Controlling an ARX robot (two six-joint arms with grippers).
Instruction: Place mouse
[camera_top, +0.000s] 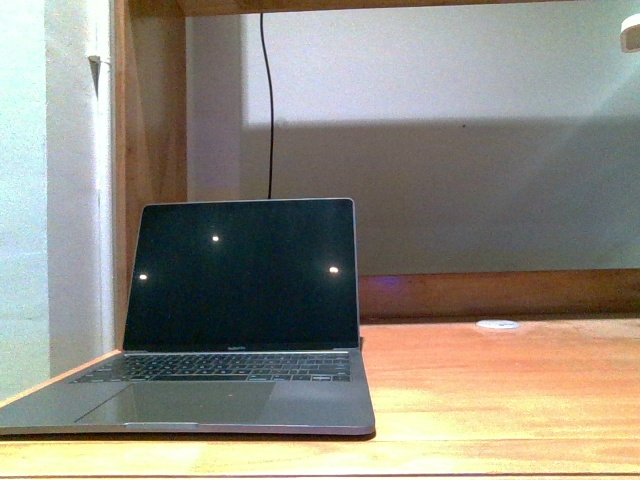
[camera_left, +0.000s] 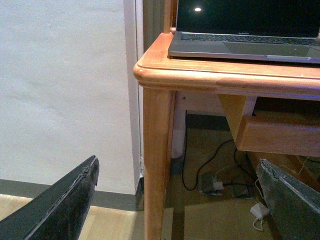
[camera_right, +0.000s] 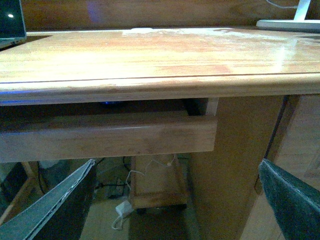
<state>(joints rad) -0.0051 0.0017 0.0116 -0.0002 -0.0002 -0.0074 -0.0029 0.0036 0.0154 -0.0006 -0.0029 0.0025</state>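
Jaws are held wide apart and empty on the left gripper (camera_left: 177, 161), below the orange-brown wooden desk's (camera_left: 210, 75) rounded corner, and on the right gripper (camera_right: 177, 162), below its front edge. An open grey laptop (camera_top: 240, 275) is set on top, with a small white disc (camera_top: 497, 324) at its 3 o'clock. The mouse is shown in no view.

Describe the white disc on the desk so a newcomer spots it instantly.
On the wooden desk, find the open laptop at the left. Look right of it, to the desk's back edge: the white disc lies flat there. It is small, round and pale; the laptop is big and dark.
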